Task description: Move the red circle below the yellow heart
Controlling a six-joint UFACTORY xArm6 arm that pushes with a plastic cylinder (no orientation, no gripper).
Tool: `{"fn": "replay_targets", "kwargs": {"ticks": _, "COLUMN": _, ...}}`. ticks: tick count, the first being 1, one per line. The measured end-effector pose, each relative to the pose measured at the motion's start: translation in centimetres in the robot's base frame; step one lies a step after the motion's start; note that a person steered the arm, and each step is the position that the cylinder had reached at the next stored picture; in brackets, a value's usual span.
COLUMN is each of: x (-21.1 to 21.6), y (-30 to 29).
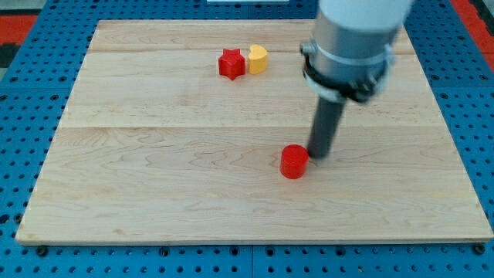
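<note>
The red circle [293, 162] lies on the wooden board [154, 193], a little right of the middle. The yellow heart [258, 59] lies near the view's top, with a red star [231, 64] touching its left side. My tip [319, 154] rests on the board just right of the red circle, close to it or touching it. The circle is well below the heart and somewhat to the right of it.
The arm's grey body [351, 42] hangs over the board's upper right. The board lies on a blue pegboard surface [23, 93].
</note>
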State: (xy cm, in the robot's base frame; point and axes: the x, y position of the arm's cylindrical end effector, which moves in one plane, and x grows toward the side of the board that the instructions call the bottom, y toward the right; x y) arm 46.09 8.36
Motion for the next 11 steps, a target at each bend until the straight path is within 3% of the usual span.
{"fn": "replay_targets", "kwargs": {"ticks": 1, "x": 2.0, "y": 2.9}}
{"fn": "replay_targets", "kwargs": {"ticks": 2, "x": 8.5, "y": 4.0}}
{"fn": "replay_targets", "kwargs": {"ticks": 3, "x": 5.8, "y": -2.8}}
{"fn": "replay_targets", "kwargs": {"ticks": 4, "x": -1.1, "y": -7.2}}
{"fn": "replay_targets", "kwargs": {"ticks": 5, "x": -3.3, "y": -8.9}}
{"fn": "replay_targets", "kwargs": {"ticks": 6, "x": -1.6, "y": -11.4}}
{"fn": "replay_targets", "kwargs": {"ticks": 7, "x": -3.8, "y": -13.9}}
{"fn": "replay_targets", "kwargs": {"ticks": 8, "x": -8.1, "y": -10.6}}
{"fn": "replay_targets", "kwargs": {"ticks": 9, "x": -9.6, "y": -11.3}}
{"fn": "replay_targets", "kwargs": {"ticks": 10, "x": -10.9, "y": -10.8}}
{"fn": "replay_targets", "kwargs": {"ticks": 11, "x": -9.5, "y": -10.8}}
